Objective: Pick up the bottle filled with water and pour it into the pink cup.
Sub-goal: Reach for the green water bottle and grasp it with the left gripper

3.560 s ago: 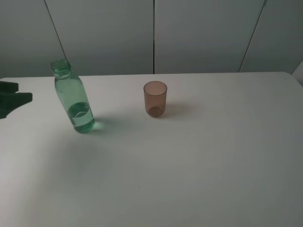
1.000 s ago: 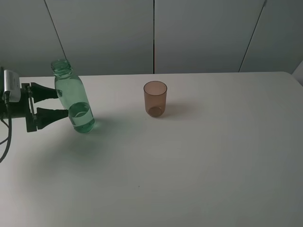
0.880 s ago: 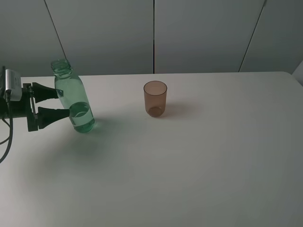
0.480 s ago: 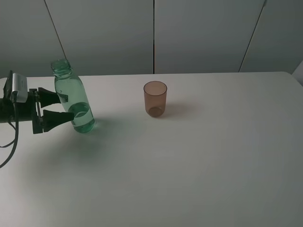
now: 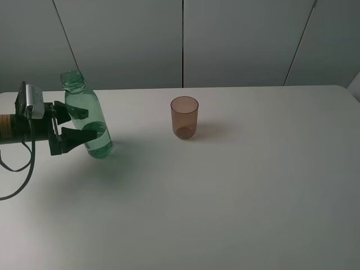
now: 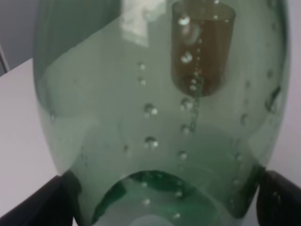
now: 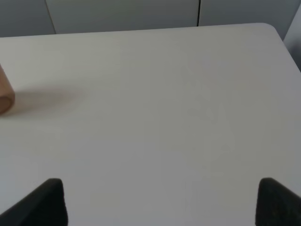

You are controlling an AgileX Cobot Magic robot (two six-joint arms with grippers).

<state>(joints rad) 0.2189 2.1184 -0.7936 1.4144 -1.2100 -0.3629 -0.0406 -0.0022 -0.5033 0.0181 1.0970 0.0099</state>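
Standing on the white table point(image 5: 225, 185) near its left rear area, the bottle point(image 5: 79, 98) is a clear green-tinted type with an uncapped neck, and water fills roughly its lower part. The left tool point(image 5: 90, 122) reaches in from the left side at the height of the bottle's lower body, with its jaws spread wide and one dark finger point(image 5: 70, 111) on each side of the bottle. In the left wrist view the bottle fills the gap between the two fingertips; whether the pads press against the plastic cannot be told, and the bottle's base rests on the table. The pink cup point(image 5: 184, 117) stands upright to the right of the bottle, well apart from it, near the middle rear of the table; it also shows through the bottle in the left wrist view. The right tool point(image 7: 160, 202) is outside the high view; its own wrist view shows both fingertips far apart over bare table with nothing between them, and the cup sits at the edge of that view.
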